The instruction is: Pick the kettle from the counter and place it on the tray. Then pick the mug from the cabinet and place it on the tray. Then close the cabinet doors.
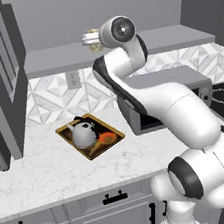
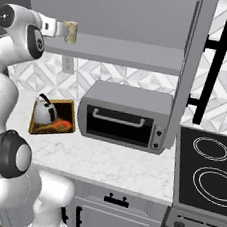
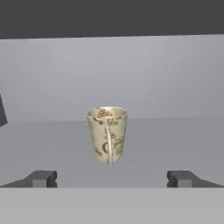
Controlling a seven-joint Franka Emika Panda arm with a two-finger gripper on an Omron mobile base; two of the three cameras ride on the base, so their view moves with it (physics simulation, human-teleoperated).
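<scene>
The silver kettle (image 1: pixel 83 133) (image 2: pixel 44 110) sits on the brown tray (image 1: pixel 111 138) (image 2: pixel 65 108), which lies on the white marble counter (image 1: pixel 47 176). A cream patterned mug (image 3: pixel 107 133) (image 1: pixel 93 40) (image 2: pixel 70 31) stands upright on the grey cabinet shelf (image 1: pixel 164 40) (image 2: pixel 133 55). My gripper (image 3: pixel 111 178) is raised to shelf height and points straight at the mug. Its fingertips (image 3: pixel 41 178) stand wide open on either side, short of the mug and not touching it. Both cabinet doors are swung open: one at the left (image 1: pixel 0 74), one at the right (image 2: pixel 191 69).
A large grey toaster oven (image 2: pixel 125 117) (image 1: pixel 190 80) stands on the counter under the shelf, right of the tray. A black stovetop (image 2: pixel 209 167) lies further right. Grey drawers with black handles (image 1: pixel 115 197) run below the counter. My arm's elbow arches over the toaster oven.
</scene>
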